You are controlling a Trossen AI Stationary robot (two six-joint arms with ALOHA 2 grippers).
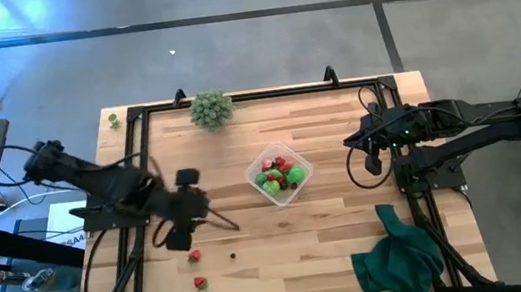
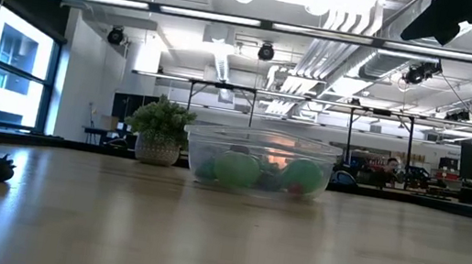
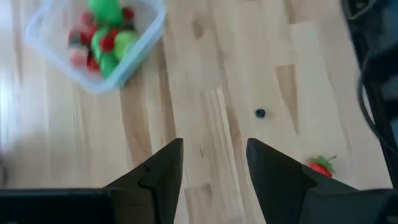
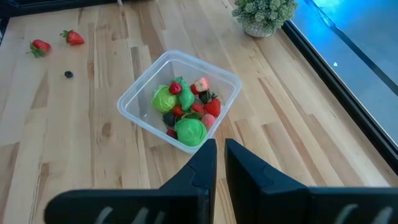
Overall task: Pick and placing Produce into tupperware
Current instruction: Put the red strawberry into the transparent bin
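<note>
High view: a clear, soft-cornered squarish plastic tupperware (image 1: pixel 279 173) sits mid-table on pale wood planks, heaped with glossy red berry pieces and round bright green produce (image 1: pixel 274 176). Two red strawberries (image 1: pixel 195 256) and a tiny dark berry (image 1: pixel 232 254) lie loose near the front-left, just ahead of the left gripper (image 3: pixel 214 163), whose dark wedge fingers stand parted and grasp nothing; the container lies well beyond them. At the right edge the right gripper (image 4: pixel 220 155) hovers with fingers pressed together, empty, facing the container. A bushy pale green clump (image 1: pixel 211 108) stands at the back edge; a crumpled dark green cloth (image 1: pixel 398 254) lies front-right
</note>
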